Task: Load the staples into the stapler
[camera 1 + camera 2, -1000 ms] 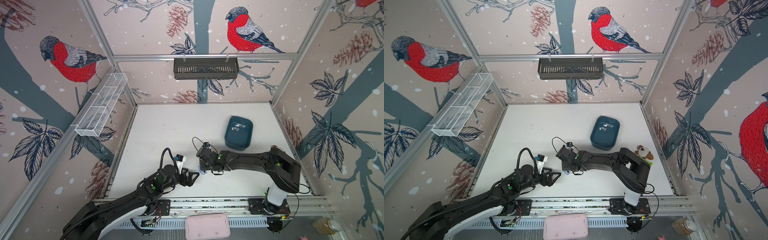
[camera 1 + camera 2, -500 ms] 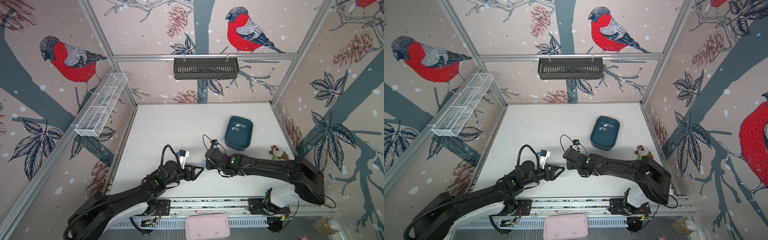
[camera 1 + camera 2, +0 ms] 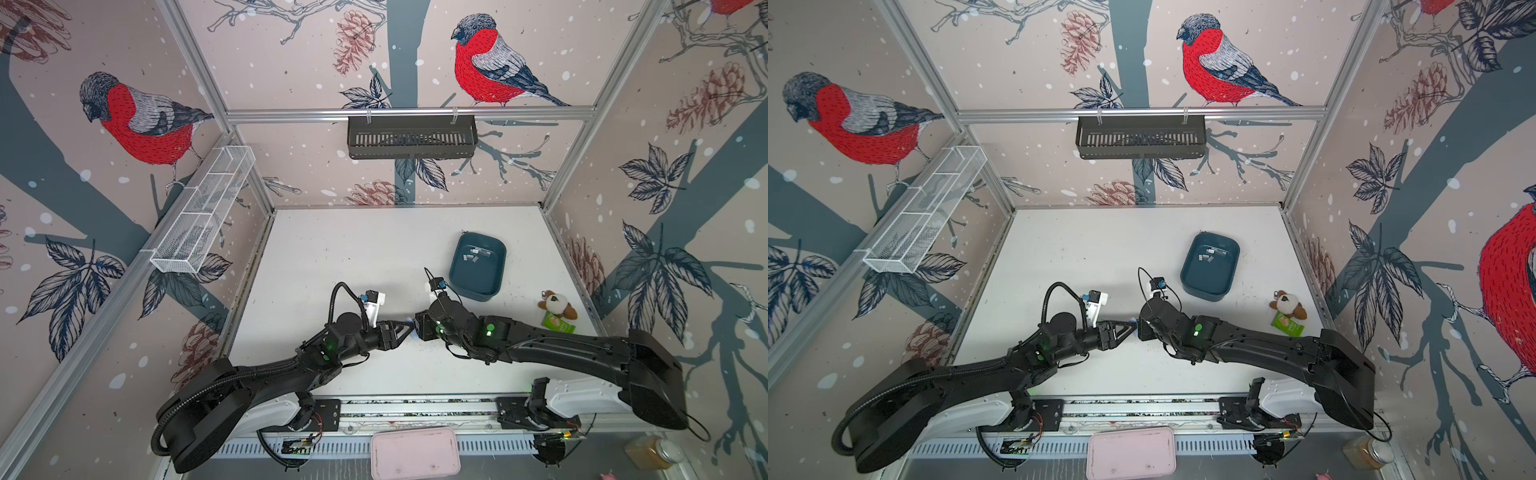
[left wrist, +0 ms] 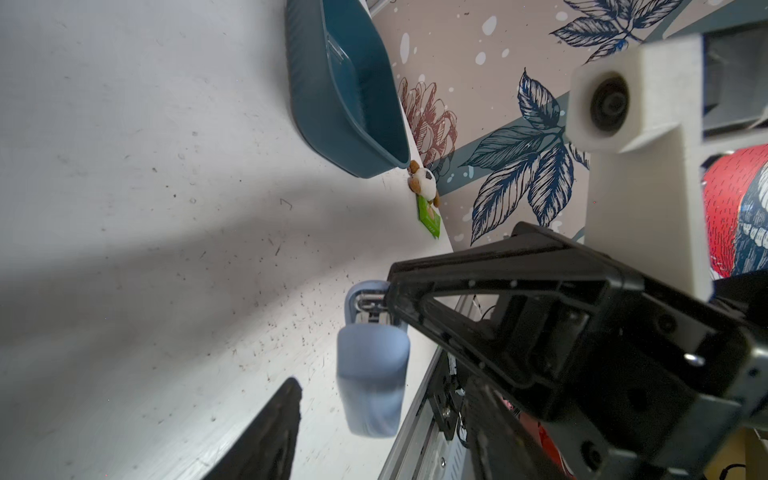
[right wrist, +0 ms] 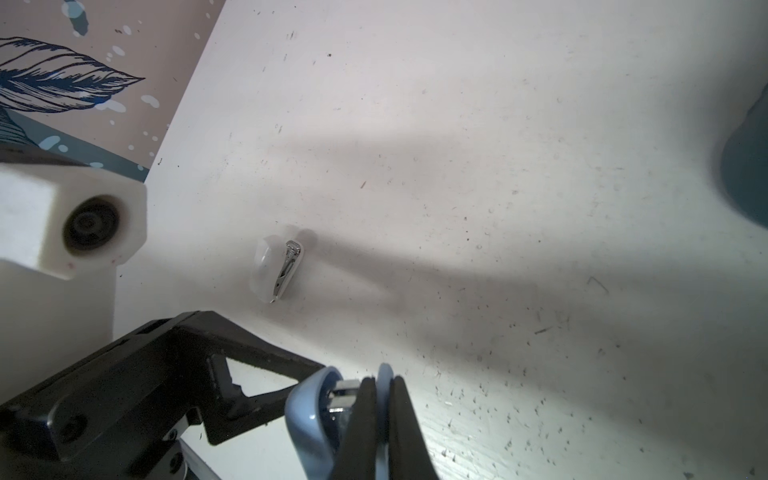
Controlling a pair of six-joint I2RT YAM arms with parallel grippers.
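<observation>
Now the left gripper (image 3: 409, 327) has narrowed around the stapler (image 4: 372, 374), jaws not yet touching; right gripper (image 5: 382, 388) stays clamped on it; staples (image 3: 473, 255) remain in the tray (image 3: 476, 284), unloaded.

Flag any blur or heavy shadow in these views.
Left wrist: the stapler's raised blue lid is smeared, while its base is sharper. Right wrist: broad soft shadows band the table. Both top views: sharp and evenly lit.
</observation>
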